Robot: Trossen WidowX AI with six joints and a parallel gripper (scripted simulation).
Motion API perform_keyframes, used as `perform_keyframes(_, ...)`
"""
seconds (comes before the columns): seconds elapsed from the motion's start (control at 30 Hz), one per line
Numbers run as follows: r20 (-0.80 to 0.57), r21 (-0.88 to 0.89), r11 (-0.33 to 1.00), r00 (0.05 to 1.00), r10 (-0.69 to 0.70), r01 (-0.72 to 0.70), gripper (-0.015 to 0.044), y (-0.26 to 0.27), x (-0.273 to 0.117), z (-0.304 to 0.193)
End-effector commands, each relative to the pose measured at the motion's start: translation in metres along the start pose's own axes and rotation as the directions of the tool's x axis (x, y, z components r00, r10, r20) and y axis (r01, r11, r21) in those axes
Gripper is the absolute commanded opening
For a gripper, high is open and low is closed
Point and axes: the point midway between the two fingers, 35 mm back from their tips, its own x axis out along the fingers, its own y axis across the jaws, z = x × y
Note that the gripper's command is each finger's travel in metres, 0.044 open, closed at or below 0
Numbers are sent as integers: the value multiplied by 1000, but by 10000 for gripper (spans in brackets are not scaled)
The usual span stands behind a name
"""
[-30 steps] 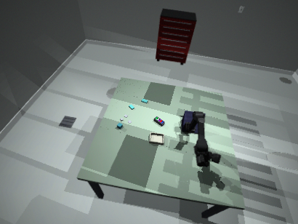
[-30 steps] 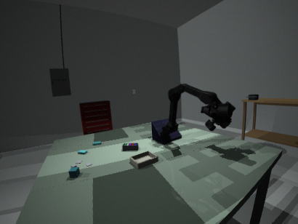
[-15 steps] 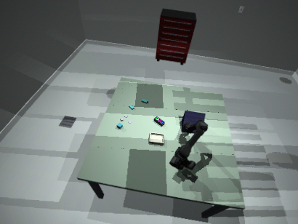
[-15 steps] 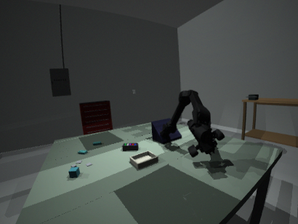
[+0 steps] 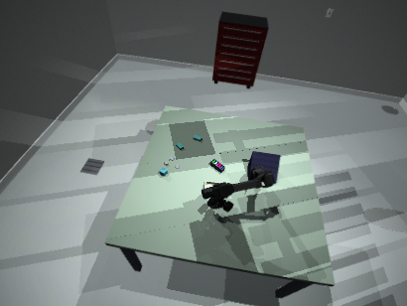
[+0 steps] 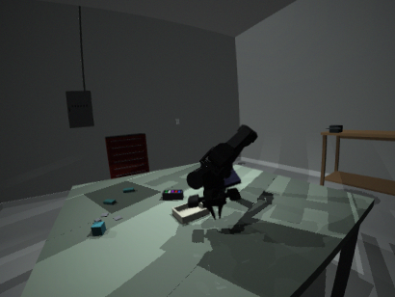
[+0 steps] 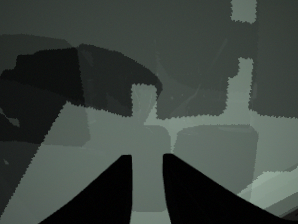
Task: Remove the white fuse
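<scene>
The fuse block [image 5: 216, 167] is a small black block with coloured fuses, lying near the middle of the table; it also shows in the exterior view [image 6: 172, 194]. I cannot pick out the white fuse at this size. The tray [image 6: 187, 212], shallow and pale, lies just in front of the block and is partly hidden by the arm in the top view [image 5: 210, 185]. My gripper [image 6: 215, 211] points down at the table right beside the tray's near end, also seen from above [image 5: 221, 204]. In the wrist view the fingers stand narrow with only table between them.
The arm's dark blue base [image 5: 264, 164] stands right of the block. Teal blocks [image 5: 163, 172] [image 5: 180, 146] [image 5: 198, 138] and small white pieces [image 5: 171, 160] lie on the left of the table. A red drawer cabinet [image 5: 240, 49] stands far back; a wooden side table [image 6: 358, 154] is at the right.
</scene>
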Motion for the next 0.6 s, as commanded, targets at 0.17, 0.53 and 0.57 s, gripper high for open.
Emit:
perform_keyframes(0.17, -21, -22, 982, 982, -187, 186, 66, -121, -39, -60)
perform_keyframes(0.53, -96, 10, 987, 982, -161, 163, 66, -216, -82, -223)
perform_keyframes(0.57, -92, 12, 988, 984, -151, 153, 66, -219, -85, -240)
